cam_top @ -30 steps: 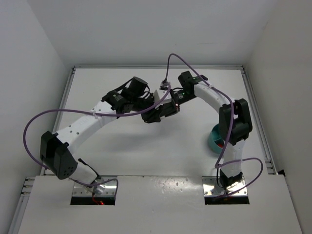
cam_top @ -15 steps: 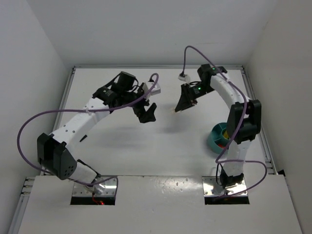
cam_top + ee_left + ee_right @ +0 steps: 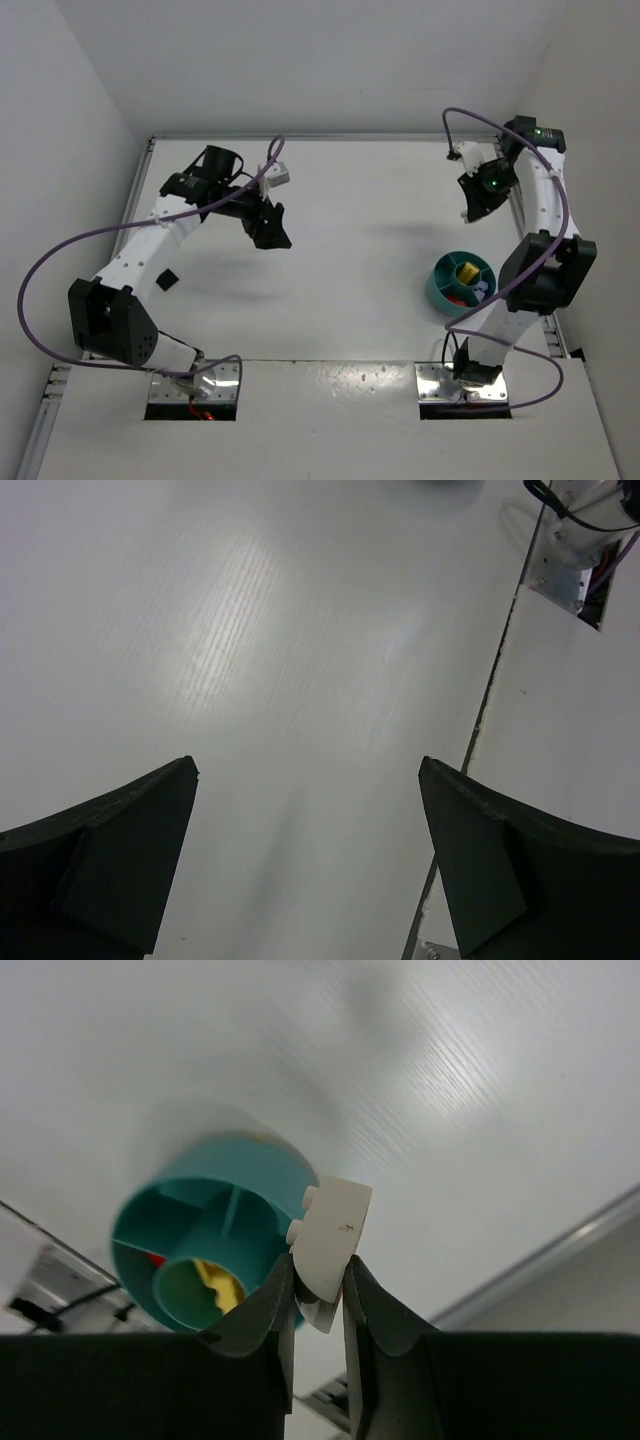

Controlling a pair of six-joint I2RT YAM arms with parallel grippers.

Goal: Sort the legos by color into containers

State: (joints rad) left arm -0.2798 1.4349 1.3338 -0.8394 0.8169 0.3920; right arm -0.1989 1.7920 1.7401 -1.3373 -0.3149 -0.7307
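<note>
Under both tools: white counter (image 3: pixel 350 220). Past the right tool's (image 3: pixel 318 1305) fingertips, off to one side in the wrist view, sits the teal bowl (image 3: pixel 170 1210): round, central cup, radial dividers. The tool hangs in the air, well apart from the bowl and not over it.

Step in hand, my read: carry phase, with the cream-white brick (image 3: pixel 332 1232) due for its own compartment. Next move calls for:
- bringing the right tool over the bowl
- picking the correct sector: the central cup has a yellow brick (image 3: pixel 222 1285), and an outer sector has a red brick (image 3: pixel 156 1259)
- getting down close to the rim before letting go, since a brick this tiny and light may bounce out if dropped from height

Right tool: jaws nearly closed, clamped on the cream-white brick. It is pinched at the lower end, tilted, with most of it sticking out past the fingertips. Shallow grip, so it could pivot.

Left tool (image 3: pixel 305 770): jaws wide apart, nothing between them, touching nothing, hovering over the counter far from the bowl.

One small black piece (image 3: pixel 166 279) lies on the counter beside the left arm, back toward the base from the left tool. Probably a black brick not yet sorted, but it's too small to be sure.
</note>
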